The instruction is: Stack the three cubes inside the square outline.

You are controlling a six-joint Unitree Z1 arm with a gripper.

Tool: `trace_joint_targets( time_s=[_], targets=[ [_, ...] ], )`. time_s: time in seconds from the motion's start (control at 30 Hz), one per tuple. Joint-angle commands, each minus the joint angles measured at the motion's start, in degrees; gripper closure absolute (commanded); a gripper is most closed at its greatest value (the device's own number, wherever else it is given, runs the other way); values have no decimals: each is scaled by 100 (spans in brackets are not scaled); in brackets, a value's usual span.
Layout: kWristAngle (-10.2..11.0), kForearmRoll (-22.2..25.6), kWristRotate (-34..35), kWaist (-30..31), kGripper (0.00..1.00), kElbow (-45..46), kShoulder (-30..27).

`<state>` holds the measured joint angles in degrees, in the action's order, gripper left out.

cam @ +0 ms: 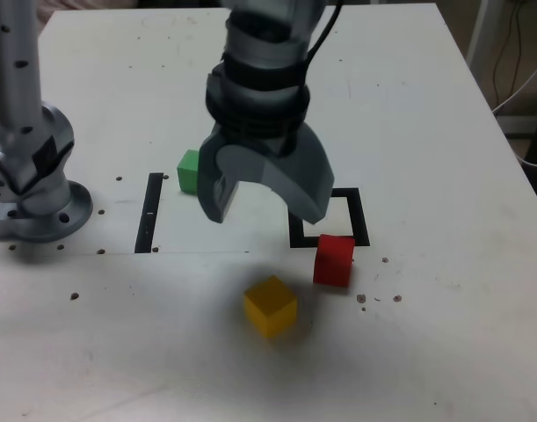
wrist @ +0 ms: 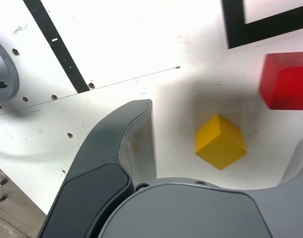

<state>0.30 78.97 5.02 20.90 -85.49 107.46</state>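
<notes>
My gripper (cam: 264, 211) hangs open above the table, nothing between its wide-spread fingers. Below and in front of it sits the yellow cube (cam: 270, 305), turned corner-on; the wrist view has the yellow cube (wrist: 220, 142) between the two fingers (wrist: 136, 144). The red cube (cam: 334, 259) rests just outside the square outline (cam: 356, 215), close to its near edge, and the red cube (wrist: 287, 81) shows beside the outline's corner (wrist: 233, 29). The green cube (cam: 190, 170) stands behind the gripper at the exterior view's left, partly hidden by a finger.
The arm's grey base (cam: 31, 176) is bolted at the exterior view's left edge. A thin black strip (cam: 150, 213) lies between the base and the outline. Cables hang past the table's right edge (cam: 514, 97).
</notes>
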Motion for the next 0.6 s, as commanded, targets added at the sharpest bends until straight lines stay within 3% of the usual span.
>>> trace_joint_targets(
  time_s=[0.0, 0.57],
  targets=[
    [15, 69, 2, 3, 1, -131, 104],
    [84, 147, -76, 11, 1, -901, 1009]
  ],
)
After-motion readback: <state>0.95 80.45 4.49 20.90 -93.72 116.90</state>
